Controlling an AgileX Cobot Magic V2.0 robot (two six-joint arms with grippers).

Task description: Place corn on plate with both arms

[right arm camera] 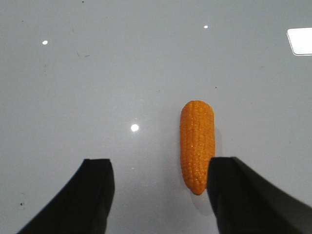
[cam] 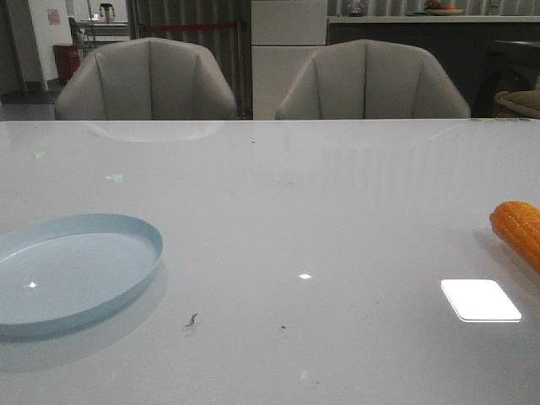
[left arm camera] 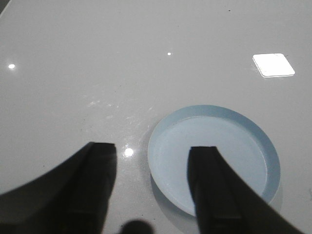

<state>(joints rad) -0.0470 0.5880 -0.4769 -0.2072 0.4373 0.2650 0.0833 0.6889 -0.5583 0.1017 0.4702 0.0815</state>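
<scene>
The orange corn lies on the white table at the far right edge of the front view, partly cut off. In the right wrist view the corn lies flat below my right gripper, which is open and empty; its tapered end sits just inside one finger. The pale blue plate rests at the left of the table. In the left wrist view the plate lies under my open, empty left gripper, one finger over its rim. Neither arm shows in the front view.
The glossy white table carries bright light reflections and small dark specks. Two grey chairs stand behind the far edge.
</scene>
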